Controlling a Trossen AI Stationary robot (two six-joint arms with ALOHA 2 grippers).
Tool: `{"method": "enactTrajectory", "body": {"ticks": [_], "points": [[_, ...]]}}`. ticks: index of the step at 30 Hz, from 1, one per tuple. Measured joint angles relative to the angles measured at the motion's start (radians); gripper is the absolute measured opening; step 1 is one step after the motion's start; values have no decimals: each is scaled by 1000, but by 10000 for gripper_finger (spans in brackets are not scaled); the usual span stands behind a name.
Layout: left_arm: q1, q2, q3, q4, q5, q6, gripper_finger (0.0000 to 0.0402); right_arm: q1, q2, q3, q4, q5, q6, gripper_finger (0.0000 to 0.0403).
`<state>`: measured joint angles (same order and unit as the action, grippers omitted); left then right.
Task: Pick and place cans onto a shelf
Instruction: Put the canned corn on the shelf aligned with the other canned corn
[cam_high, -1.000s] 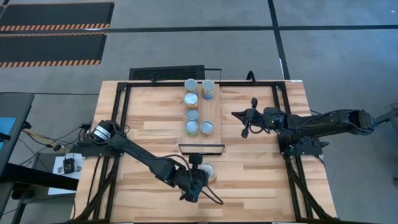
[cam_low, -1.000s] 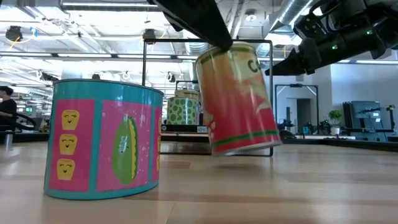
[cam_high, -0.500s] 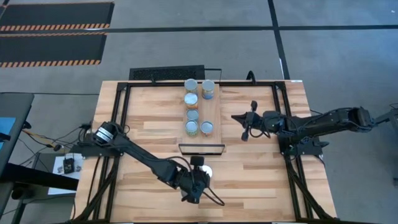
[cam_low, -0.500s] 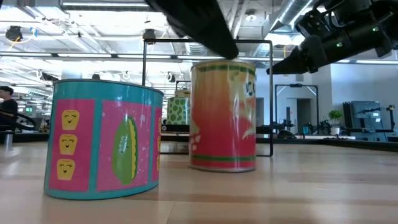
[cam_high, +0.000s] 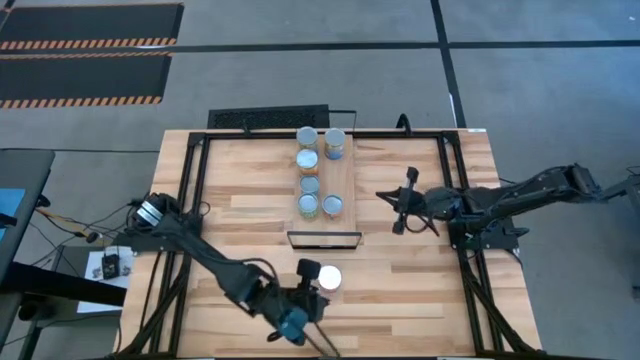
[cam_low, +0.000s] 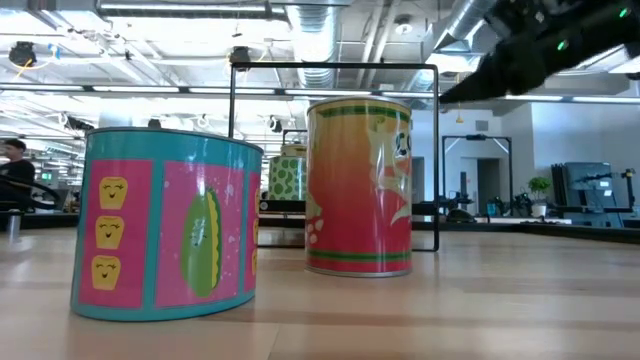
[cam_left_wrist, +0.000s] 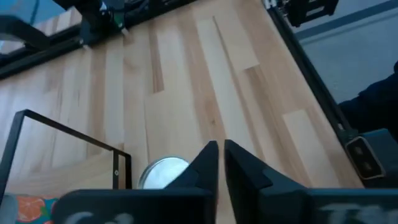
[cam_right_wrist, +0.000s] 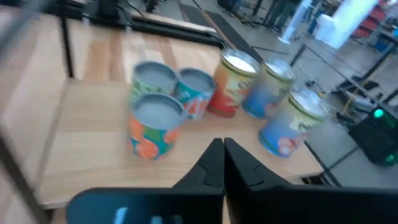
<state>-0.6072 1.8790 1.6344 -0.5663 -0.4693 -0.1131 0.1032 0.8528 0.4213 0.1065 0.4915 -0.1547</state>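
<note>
We see the red can (cam_high: 328, 278) standing upright on the worktop (cam_high: 420, 290) now; a second ago it hung tilted in the left gripper (cam_high: 296, 322), and half a second ago it had just touched down with the arm above it. That gripper has let go and drawn back toward the near edge, its fingers (cam_left_wrist: 208, 163) pressed together. Over on the other side, the right gripper (cam_high: 404, 200) has slid slightly toward the near edge.

Clearance: near half of tabletop (cam_high: 400, 290) mostly open.
Six cans (cam_high: 309, 184) crowd the shelf (cam_high: 345, 185); a white-topped can (cam_high: 328, 278) stands just beside the left gripper (cam_high: 303, 303); right gripper (cam_high: 404, 203) hangs beside the shelf.
</note>
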Motion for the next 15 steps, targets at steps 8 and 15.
{"method": "enactTrajectory", "body": {"ticks": [8,15], "points": [[-63,-16,-70,117,-31,4,2,235,23,97,-44,31,15,9],[-65,-118,-369,553,73,28,0,386,125,204,-55,68,17,8]]}}
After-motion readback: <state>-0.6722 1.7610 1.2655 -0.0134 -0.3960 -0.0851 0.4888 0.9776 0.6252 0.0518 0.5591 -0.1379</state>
